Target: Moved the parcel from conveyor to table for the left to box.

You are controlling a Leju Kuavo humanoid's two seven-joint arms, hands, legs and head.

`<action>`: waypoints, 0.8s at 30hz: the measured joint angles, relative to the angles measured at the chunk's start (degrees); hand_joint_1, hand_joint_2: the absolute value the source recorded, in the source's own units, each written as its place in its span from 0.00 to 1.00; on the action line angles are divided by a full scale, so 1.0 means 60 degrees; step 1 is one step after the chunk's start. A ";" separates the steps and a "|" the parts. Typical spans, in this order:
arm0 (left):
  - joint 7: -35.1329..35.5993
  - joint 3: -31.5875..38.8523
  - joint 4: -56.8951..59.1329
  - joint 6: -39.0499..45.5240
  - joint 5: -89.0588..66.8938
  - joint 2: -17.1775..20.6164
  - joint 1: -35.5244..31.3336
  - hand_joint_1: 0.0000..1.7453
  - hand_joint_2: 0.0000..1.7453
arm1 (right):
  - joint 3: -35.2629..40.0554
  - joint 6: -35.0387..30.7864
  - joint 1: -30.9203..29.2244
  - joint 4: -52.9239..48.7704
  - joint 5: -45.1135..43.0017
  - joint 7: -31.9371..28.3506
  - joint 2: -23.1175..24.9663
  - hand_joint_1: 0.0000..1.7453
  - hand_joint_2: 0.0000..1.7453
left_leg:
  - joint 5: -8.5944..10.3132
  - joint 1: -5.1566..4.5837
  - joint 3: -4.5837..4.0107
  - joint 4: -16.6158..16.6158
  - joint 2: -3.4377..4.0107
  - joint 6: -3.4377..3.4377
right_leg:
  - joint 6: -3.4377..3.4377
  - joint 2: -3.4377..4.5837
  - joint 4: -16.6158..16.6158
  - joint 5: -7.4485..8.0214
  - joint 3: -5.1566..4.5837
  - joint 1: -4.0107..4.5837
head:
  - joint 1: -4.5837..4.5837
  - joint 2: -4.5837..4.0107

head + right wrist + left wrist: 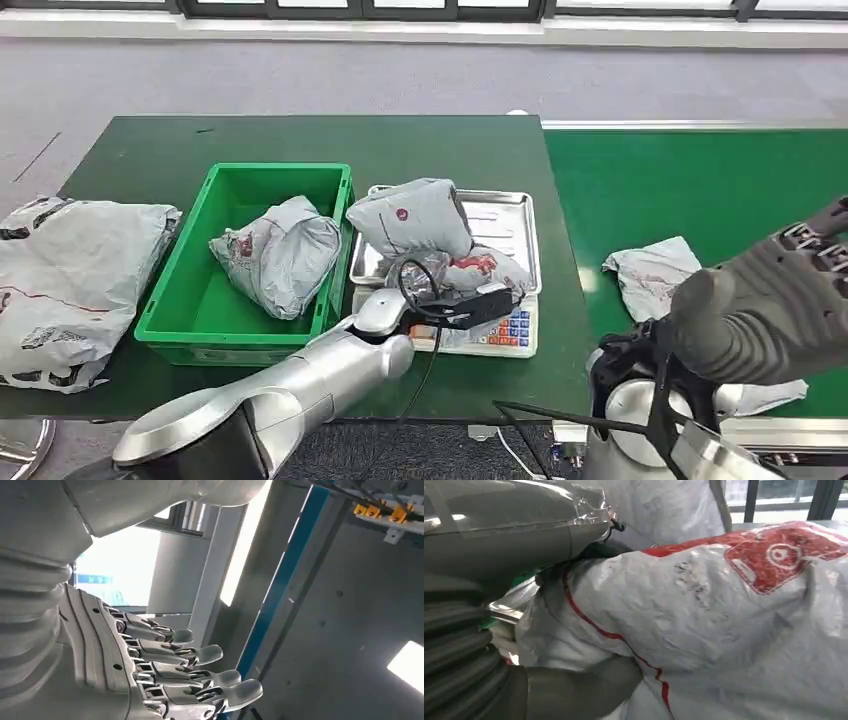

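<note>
Here, left hand (499, 655) pressed against a grey parcel (412, 216) with red print, thick thumb laid along the bag's underside in the left wrist view; other fingers hidden behind the plastic, so cannot tell whether wrapped round it or merely touching. Parcel lying tilted on the metal tray (510, 215) of a scale (500, 330), leaning over the tray's far-left part, with a second crumpled bag (478, 270) just under and beside it. Scale standing on the dark green table (300, 140), touching the right wall of a green crate (180, 290). Inside the crate, another grey parcel (280, 252) resting on the floor of the bin. At the table's left edge, a big slack grey sack (70, 275) hanging partly over the side. Right of the table, on the green conveyor (700, 180), one more small grey bag (652, 272) lying flat, well apart from the tray. Right hand (165, 675) raised above the conveyor's near edge, holding nothing, fingers stretched out straight and side by side with slight gaps between the tips.
</note>
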 measured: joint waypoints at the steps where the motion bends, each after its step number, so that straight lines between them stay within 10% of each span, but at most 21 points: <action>1: -0.0029 0.0000 0.0011 0.0209 -0.0011 0.0000 -0.0018 1.00 1.00 | -0.0004 0.0000 0.0001 0.0011 0.0000 0.0000 0.0000 0.00 1.00 | 0.0003 0.0000 -0.0002 0.0000 0.0003 0.0001 | 0.0000 0.0001 0.0000 0.0002 -0.0005 0.0000 | 0.0000 0.0000; 24: -0.0707 0.1255 -0.0198 0.3264 -0.1967 0.0296 -0.1132 1.00 1.00 | -0.0390 -0.0004 0.0193 0.0044 0.0069 0.0000 -0.0040 0.00 1.00 | 0.0007 0.0000 -0.0045 0.0000 -0.0006 0.0003 | 0.0003 0.0000 0.0002 0.0001 -0.0038 0.0000 | 0.0000 0.0000</action>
